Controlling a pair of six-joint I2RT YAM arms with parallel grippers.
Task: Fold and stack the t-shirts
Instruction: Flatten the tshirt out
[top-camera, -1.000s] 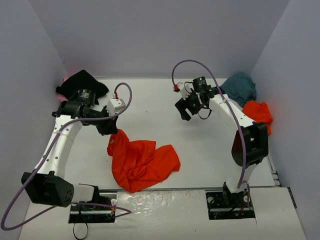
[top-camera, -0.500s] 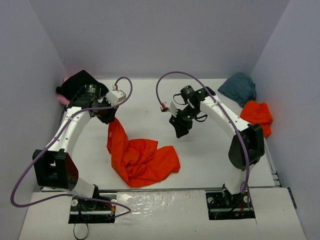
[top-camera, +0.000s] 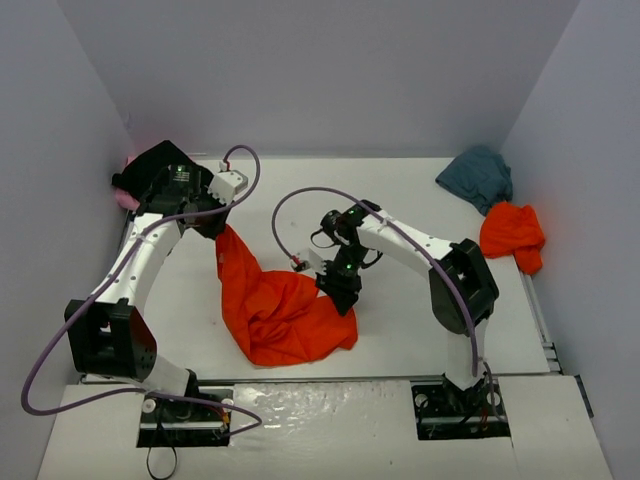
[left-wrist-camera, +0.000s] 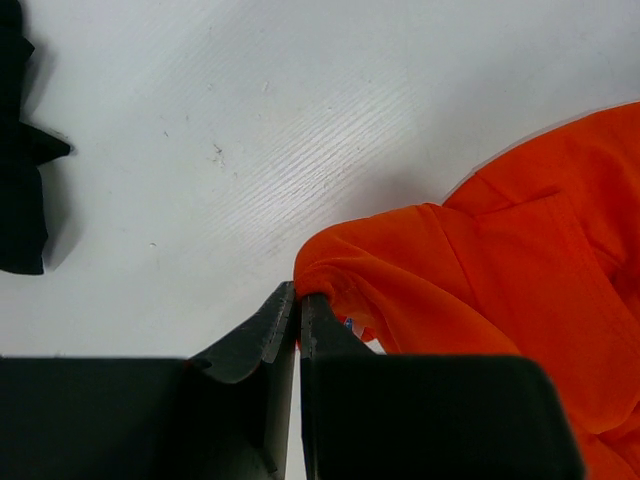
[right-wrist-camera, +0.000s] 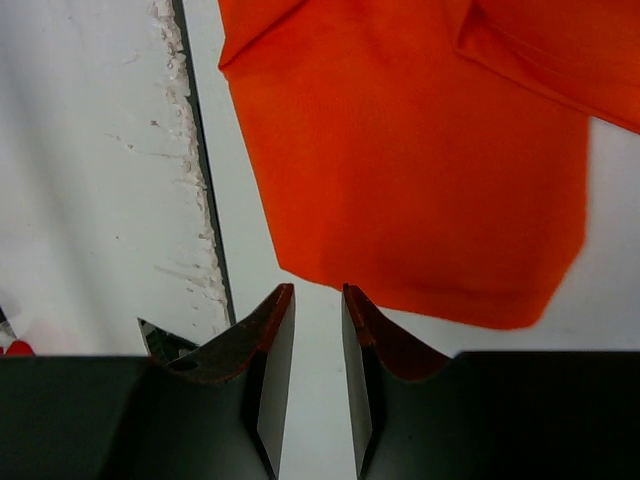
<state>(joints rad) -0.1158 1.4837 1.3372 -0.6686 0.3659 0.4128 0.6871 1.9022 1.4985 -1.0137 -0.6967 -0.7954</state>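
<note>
Fingers (right-wrist-camera: 268, 345) of the right gripper (right-wrist-camera: 316, 292) stand only a little apart, with nothing between them, just before the hem of the crumpled bright orange-red cloth t-shirt (top-camera: 285, 315). This shirt lies on the white bench (top-camera: 410, 335) between the 2 arms. Fingers of the left gripper (left-wrist-camera: 298, 298) are pressed together on a fold at its far left edge, which looks raised off the bench.

I judge the cloth light, soft and limp. It will sag and slide, so a pinch at a hem corner or a shoulder seam is better than one in the loose middle. Sleeves and collar of this shirt are buried in folds.

Farther away lie 1 more orange-red t-shirt (top-camera: 512, 235) and a teal-grey t-shirt (top-camera: 478, 175) at right, and a black t-shirt (top-camera: 158, 165) at far left. Beside the black one only a pink rim (top-camera: 124, 195) shows; its shape I cannot tell.
</note>
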